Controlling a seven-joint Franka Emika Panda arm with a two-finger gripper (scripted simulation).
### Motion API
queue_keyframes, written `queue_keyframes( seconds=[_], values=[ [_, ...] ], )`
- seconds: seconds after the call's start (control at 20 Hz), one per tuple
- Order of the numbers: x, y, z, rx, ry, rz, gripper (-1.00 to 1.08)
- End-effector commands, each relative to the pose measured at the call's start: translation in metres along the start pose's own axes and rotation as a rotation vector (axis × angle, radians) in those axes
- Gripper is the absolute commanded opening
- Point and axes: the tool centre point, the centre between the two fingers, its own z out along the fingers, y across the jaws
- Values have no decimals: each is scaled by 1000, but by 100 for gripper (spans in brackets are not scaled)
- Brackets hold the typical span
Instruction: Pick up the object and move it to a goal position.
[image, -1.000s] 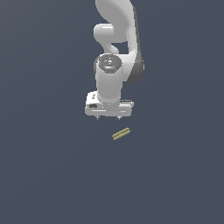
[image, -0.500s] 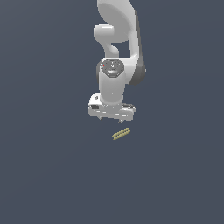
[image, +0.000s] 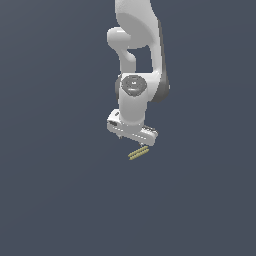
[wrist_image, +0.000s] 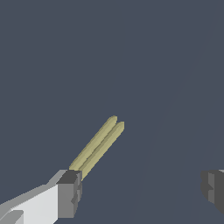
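Observation:
The object (image: 138, 152) is a tiny olive-yellow piece of two thin parallel rods lying on the dark grey floor. In the exterior view my white gripper (image: 132, 137) hangs just above it, slightly toward that view's left, pointing down. In the wrist view the object (wrist_image: 98, 145) lies slanted between the two fingers, with one end close to one dark fingertip (wrist_image: 69, 193); the other fingertip (wrist_image: 214, 187) stands far from it. The jaws are wide open and hold nothing. My gripper (wrist_image: 142, 192) is above the floor; contact with the object is not visible.
The flat dark grey floor (image: 60, 200) spreads all around. The white arm (image: 137, 60) rises behind the gripper toward the top of the exterior view. No goal marker shows.
The gripper has moved down and toward the exterior view's right, closing in on the object. The wrist has turned. The object has not moved.

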Motion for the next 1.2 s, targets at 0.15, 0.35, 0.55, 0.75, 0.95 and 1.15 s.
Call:
queue_keyframes(
  seconds=[0.15, 0.35, 0.55, 0.75, 0.95, 1.15],
  values=[
    [-2, -10, 12, 8, 3, 144, 100],
    [-4, -17, 21, 14, 4, 248, 100],
    [-5, -24, 30, 19, 6, 352, 100],
    [-7, -30, 38, 23, 8, 456, 100],
    [-9, -35, 46, 27, 10, 546, 100],
    [-10, -39, 52, 30, 12, 616, 100]
  ],
)
